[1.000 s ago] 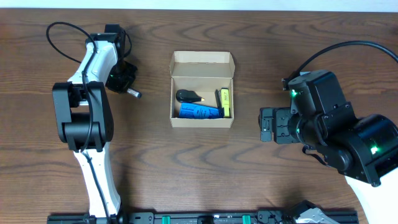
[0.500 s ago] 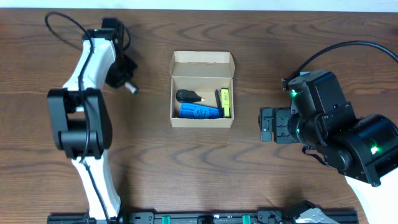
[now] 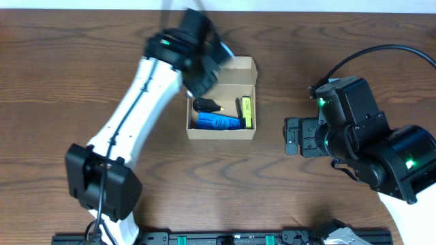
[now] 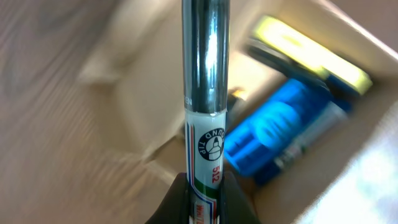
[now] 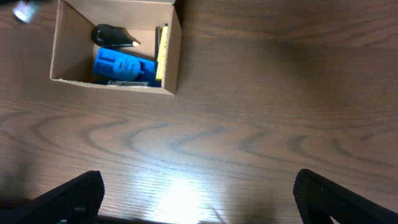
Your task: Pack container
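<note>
Left gripper (image 4: 203,198) clamped on black marker (image 4: 205,81); cardboard box (image 3: 221,134) beneath jaws. Best lowered inside walls before release. Right gripper (image 5: 198,196) wide, empty.

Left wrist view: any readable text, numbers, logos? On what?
"512": on the white label band of the marker.
"OUND TIP": curved round an emblem on that label; the first letter is out of sight.
Further print lower on the label: cut off by the left fingers, unreadable.
Things in the container: too blurred or small to read in every view.
</note>
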`<action>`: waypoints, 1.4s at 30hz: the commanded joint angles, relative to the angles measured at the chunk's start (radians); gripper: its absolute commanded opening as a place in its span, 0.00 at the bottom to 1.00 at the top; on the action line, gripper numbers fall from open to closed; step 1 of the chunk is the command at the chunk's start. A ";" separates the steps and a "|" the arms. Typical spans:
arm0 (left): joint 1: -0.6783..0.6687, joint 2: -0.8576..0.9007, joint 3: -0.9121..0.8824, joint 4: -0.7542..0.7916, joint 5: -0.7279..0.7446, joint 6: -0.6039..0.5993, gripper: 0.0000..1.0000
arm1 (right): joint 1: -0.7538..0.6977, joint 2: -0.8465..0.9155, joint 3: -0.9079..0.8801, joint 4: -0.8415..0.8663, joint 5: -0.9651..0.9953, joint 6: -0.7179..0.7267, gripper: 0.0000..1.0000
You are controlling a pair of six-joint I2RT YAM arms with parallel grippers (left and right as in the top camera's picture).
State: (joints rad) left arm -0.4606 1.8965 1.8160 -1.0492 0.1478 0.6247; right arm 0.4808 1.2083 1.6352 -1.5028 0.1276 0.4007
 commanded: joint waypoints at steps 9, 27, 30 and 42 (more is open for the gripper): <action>-0.070 0.114 0.000 -0.069 -0.001 0.518 0.06 | -0.003 -0.004 0.006 -0.001 0.002 -0.013 0.99; -0.070 0.196 0.000 -0.093 0.000 0.441 0.43 | -0.003 -0.004 0.006 -0.001 0.002 -0.013 0.99; -0.070 0.196 0.000 -0.095 -0.002 0.370 0.48 | -0.003 -0.004 0.006 -0.001 0.002 -0.013 0.99; -0.068 0.054 0.057 -0.136 0.034 0.136 0.39 | -0.003 -0.004 0.006 0.000 0.000 -0.013 0.99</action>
State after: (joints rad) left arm -0.5331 2.0438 1.8183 -1.1793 0.1593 0.8368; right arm 0.4808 1.2083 1.6352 -1.5024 0.1272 0.4007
